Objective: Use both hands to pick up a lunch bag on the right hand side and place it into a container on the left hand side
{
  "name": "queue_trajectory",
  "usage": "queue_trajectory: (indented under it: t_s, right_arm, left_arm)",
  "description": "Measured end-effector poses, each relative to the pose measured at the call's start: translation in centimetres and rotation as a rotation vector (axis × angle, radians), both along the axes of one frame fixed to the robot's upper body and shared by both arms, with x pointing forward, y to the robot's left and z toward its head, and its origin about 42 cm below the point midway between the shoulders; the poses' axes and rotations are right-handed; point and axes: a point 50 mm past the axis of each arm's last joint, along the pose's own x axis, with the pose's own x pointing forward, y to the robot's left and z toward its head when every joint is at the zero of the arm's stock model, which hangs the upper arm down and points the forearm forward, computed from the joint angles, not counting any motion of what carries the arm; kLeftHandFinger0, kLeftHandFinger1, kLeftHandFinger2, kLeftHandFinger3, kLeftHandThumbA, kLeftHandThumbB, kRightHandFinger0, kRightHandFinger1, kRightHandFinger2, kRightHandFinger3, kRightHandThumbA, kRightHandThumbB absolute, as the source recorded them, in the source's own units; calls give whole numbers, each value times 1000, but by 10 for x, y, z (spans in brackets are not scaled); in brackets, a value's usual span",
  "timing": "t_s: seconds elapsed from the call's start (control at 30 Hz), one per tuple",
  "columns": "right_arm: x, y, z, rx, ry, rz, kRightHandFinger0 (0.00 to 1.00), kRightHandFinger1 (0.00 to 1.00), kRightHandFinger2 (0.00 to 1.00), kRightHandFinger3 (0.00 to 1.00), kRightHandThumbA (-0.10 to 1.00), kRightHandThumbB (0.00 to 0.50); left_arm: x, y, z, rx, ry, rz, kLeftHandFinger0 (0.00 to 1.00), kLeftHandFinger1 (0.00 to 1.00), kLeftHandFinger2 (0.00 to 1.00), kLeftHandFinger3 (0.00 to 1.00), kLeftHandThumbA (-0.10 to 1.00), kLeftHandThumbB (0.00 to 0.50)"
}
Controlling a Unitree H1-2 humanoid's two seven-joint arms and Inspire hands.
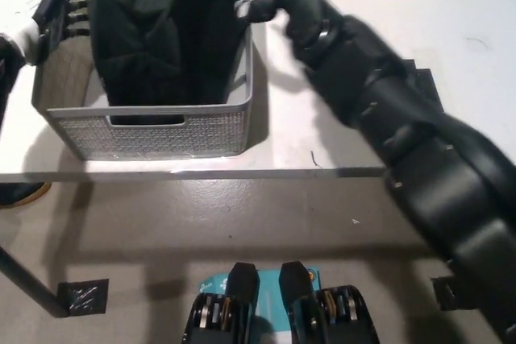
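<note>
1. A single head view looks steeply down from above, close over the table (339,155) edge.
2. It faces forward: the bin (153,130) lies toward 11 o'clock, the floor (242,215) toward 6 o'clock.
3. No second view, so nothing is shared.

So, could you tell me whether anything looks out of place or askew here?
Nothing stands out: the black lunch bag sits inside the grey container on the table, with both hands at its sides.
</note>
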Motion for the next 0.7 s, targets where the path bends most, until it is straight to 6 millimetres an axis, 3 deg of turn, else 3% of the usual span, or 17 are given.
queue_trajectory:
  t_s: [0.17,0.2,0.23,0.33,0.5,0.6,0.7]
  right_arm:
    - [16,-89,-4,9,-16,-123,1000,1000,1000,1000,338,63]
    - [16,-89,-4,9,-16,-123,1000,1000,1000,1000,354,64]
    - [18,-114,-5,18,-25,-152,1000,1000,1000,1000,362,63]
    - [19,-144,-4,38,-49,-177,1000,1000,1000,1000,361,60]
    - [17,-170,5,77,-105,-163,1000,1000,1000,1000,367,42]
    - [16,-169,10,94,-124,-137,1000,1000,1000,1000,381,53]
    - [15,-164,11,107,-136,-110,1000,1000,1000,1000,402,59]
  left_arm:
    - [-11,44,20,115,-39,-24,1000,1000,1000,1000,1000,308]
    - [-11,44,20,115,-39,-24,1000,1000,1000,1000,1000,301]
    - [-18,64,31,142,-57,-17,1000,1000,1000,1000,1000,301]
    - [-33,102,43,199,-55,15,1000,1000,1000,1000,1000,299]
    - [-63,158,71,281,-70,54,1000,1000,1000,1000,1000,316]
    - [-70,167,80,293,-82,43,1000,1000,1000,1000,1000,302]
    - [-70,163,85,291,-104,10,1000,1000,1000,1000,1000,298]
